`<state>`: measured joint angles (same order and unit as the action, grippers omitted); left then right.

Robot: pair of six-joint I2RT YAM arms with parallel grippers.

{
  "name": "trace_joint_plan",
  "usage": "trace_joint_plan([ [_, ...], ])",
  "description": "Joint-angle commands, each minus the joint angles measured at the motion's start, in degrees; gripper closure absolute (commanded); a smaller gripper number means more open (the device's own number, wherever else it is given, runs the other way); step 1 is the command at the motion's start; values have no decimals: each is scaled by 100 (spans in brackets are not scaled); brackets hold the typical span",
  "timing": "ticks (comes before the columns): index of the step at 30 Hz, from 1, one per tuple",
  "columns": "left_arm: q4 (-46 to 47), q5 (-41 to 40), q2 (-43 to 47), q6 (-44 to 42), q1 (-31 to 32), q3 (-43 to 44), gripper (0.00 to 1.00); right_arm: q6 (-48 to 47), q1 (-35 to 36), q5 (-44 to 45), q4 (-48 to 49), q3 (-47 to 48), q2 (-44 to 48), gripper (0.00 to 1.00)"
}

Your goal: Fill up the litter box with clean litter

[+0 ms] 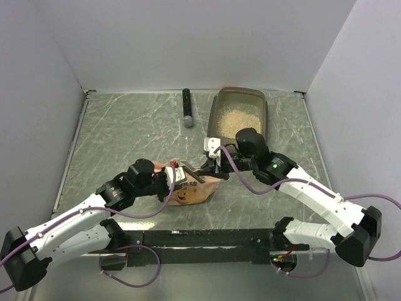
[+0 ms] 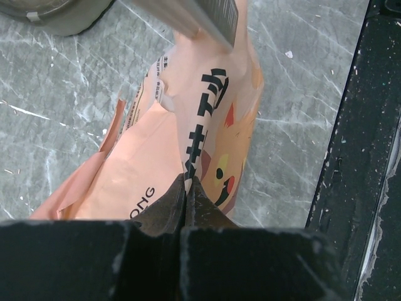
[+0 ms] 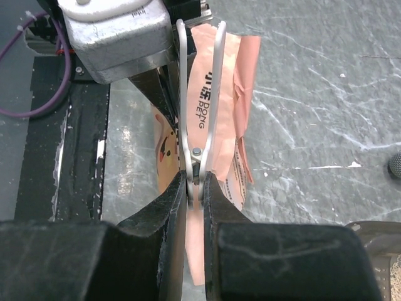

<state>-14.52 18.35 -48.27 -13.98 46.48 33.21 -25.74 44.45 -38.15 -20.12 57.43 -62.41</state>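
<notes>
The right fingers point(image 3: 164, 216) are clenched on the scissors and the left fingers on the orange-pink pouch point(image 1: 191, 191), which lies on the tabletop point(image 1: 125, 132); the litter box point(image 1: 216, 110) sits beyond it, apart, already holding some clean litter point(image 1: 240, 117); next, probably, lift the pouch and tip it over the box.

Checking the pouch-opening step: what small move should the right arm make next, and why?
Probably squeeze the right claw tighter to close the scissors: their blades stand open astride the pouch, which the left claw pinches steady.
</notes>
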Motion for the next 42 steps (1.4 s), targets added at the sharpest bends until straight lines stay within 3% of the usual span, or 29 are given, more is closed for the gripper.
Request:
trace_joint_plan([
  [1, 363, 81, -16, 167, -16, 238, 99, -379, 20, -228, -106, 67, -166, 100],
  [18, 266, -156, -270, 202, -16, 388, 99, -924, 213, 932, -1828, 638, -359, 100],
  [34, 336, -297, -165, 281, -16, 423, 99, -898, 407, 985, -1741, 454, -1133, 100],
  [42, 336, -411, -174, 290, -16, 493, 99, -960, 547, 1686, -2022, 427, -1335, 100],
])
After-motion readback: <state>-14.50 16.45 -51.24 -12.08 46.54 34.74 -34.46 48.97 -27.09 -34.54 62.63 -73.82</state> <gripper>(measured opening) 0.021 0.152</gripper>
